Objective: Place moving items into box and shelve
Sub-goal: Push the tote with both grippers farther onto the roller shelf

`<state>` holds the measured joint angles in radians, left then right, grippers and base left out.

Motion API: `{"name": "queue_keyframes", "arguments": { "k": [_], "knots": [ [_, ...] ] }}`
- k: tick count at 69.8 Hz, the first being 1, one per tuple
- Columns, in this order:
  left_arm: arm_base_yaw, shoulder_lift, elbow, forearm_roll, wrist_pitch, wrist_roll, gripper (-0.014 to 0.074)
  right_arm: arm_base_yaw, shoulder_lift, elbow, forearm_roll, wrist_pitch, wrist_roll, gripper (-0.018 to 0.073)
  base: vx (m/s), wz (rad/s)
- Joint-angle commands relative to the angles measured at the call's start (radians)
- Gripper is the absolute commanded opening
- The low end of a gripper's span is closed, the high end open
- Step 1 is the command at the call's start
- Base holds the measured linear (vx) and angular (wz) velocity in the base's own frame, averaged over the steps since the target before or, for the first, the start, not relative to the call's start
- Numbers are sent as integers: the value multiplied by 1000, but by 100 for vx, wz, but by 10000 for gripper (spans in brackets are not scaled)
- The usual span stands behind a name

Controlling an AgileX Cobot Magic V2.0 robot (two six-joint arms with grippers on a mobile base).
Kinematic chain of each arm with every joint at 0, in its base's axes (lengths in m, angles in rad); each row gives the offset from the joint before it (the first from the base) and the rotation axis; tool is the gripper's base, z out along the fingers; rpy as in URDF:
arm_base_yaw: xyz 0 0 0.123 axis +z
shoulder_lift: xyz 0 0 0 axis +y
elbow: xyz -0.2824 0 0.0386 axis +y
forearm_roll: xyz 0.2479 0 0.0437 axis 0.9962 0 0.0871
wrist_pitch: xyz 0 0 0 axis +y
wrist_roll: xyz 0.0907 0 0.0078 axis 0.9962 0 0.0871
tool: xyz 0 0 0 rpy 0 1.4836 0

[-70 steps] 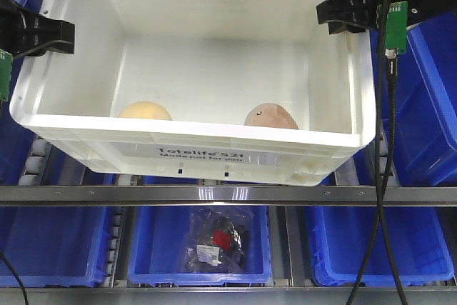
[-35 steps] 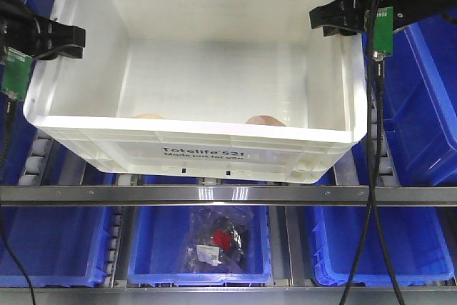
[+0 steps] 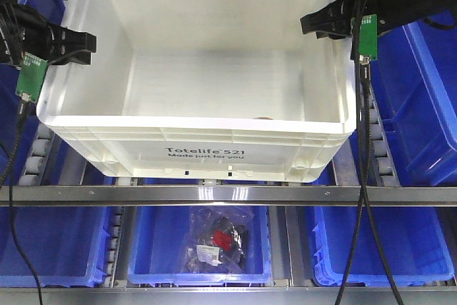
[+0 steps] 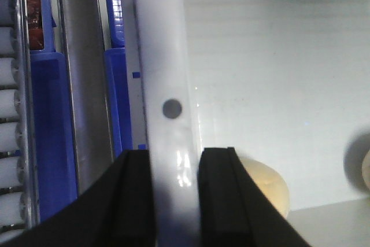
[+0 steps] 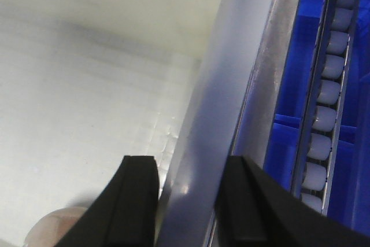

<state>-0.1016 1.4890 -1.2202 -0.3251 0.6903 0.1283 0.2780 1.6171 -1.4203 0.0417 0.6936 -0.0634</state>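
Among blue bins point(image 3: 421, 148) on a roller shelf point(image 3: 228, 194), the left pincer point(image 4: 173, 201) at 9 o'clock and right pincer point(image 5: 185, 206) at 3 o'clock pinch the box point(image 3: 203, 155) rims, toys point(image 4: 263, 186) inside; uneven pushing could jam it.

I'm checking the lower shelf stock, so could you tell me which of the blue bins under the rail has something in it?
The middle blue bin holds a clear plastic bag; those either side show only bare blue.

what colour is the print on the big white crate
Black, on the large white plastic crate; clearest in the front-facing view.
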Motion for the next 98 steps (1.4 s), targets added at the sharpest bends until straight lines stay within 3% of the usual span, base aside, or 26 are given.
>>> {"name": "queue_keyframes", "arguments": {
  "k": [1,17,29,39,54,66,74,98],
  "knots": [
    [-7,-37,-44,-55,-121,0,-17,6,-45,-44,4,-143,-52,-11,0,0],
    [-7,-20,-44,-54,-129,-1,-8,6,-35,-44,-6,-161,-52,-5,0,0],
    [-7,-15,-44,-54,-140,0,67,6,-35,-44,-4,-165,-52,55,0,0],
    [-7,-15,-44,-55,-155,0,181,6,-35,-44,-4,-163,-52,195,0,0],
    [-7,-15,-44,-54,-157,0,388,6,-35,-44,-4,-163,-40,520,0,0],
    [-7,-16,-44,-55,-160,-1,460,6,-37,-45,-5,-165,-40,681,0,0],
    [-7,-29,-45,-55,-165,-2,463,6,-53,-48,-13,-170,-40,699,0,0],
    [-7,-116,-45,-52,-187,-1,463,6,-156,-48,-31,-170,-40,638,0,0]
  ]
}}
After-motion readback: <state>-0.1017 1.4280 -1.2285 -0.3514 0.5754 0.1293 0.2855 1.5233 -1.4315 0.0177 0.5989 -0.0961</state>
